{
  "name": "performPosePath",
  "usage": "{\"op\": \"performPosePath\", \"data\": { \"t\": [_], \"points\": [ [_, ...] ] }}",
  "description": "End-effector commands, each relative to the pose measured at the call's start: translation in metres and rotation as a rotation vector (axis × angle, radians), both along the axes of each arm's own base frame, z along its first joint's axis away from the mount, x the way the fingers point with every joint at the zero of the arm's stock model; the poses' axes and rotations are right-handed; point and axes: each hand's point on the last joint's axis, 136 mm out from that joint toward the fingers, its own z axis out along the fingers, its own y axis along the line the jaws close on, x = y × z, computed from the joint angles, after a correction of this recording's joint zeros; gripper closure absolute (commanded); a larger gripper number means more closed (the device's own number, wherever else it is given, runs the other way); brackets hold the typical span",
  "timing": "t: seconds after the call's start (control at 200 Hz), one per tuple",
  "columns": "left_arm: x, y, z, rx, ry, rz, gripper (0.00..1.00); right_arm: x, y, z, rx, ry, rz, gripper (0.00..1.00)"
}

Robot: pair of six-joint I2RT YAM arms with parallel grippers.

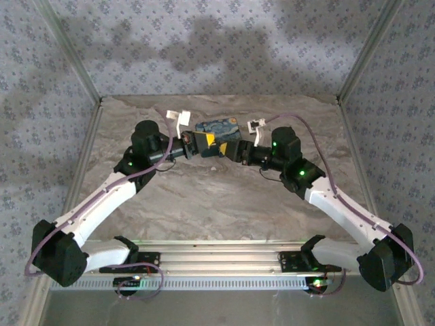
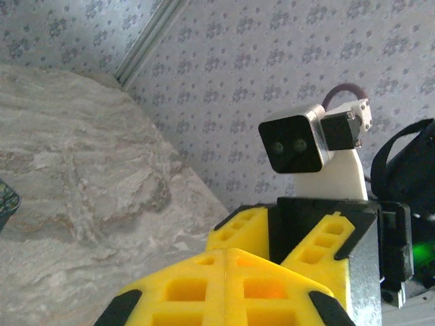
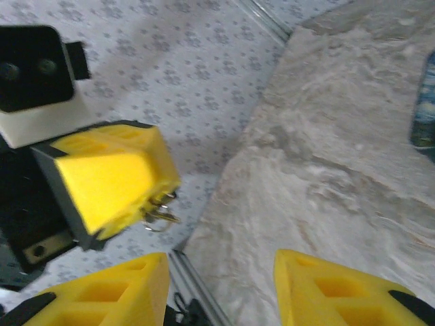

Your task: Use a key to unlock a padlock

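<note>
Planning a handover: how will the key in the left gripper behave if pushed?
The key looks like thin metal, so probably stiff and light. Little of it pokes from the shut left gripper, so a push might pivot it. Its ring seems loose and may swing.

Two arms, the left arm [image 1: 102, 197] and the right arm [image 1: 340, 200], end in two grippers, the left gripper [image 1: 192, 146] and the right gripper [image 1: 234, 151]. Two cameras are seen, the left camera [image 3: 30, 68] and the right camera [image 2: 293, 144]. There is one table [image 1: 224, 204], one blue item [image 1: 217, 128] and one key ring [image 3: 160, 216].
</note>
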Motion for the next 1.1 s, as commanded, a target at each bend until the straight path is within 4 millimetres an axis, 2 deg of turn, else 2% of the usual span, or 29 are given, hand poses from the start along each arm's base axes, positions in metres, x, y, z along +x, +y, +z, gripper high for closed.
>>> {"op": "performPosePath", "data": {
  "t": [0.0,0.295,0.73,0.934,1.014,1.094],
  "points": [
    [0.0,0.005,0.019,-0.078,-0.041,0.017,1.0,0.0,0.013,0.022,0.108,0.004,0.006,0.58],
    [0.0,0.012,0.026,-0.116,-0.029,0.056,1.0,0.004,0.016,0.029,0.156,0.039,-0.026,0.68],
    [-0.004,0.012,0.031,-0.143,-0.023,0.052,1.0,0.003,0.022,0.048,0.198,0.029,-0.015,0.71],
    [-0.005,0.011,0.032,-0.152,-0.019,0.044,1.0,0.001,0.03,0.049,0.197,0.032,0.012,0.73],
    [-0.006,0.01,0.031,-0.152,-0.016,0.04,1.0,0.002,0.033,0.05,0.201,0.029,0.02,0.77],
    [-0.006,0.01,0.029,-0.149,-0.011,0.038,1.0,0.002,0.034,0.051,0.203,0.023,0.024,0.86]
  ]
}}
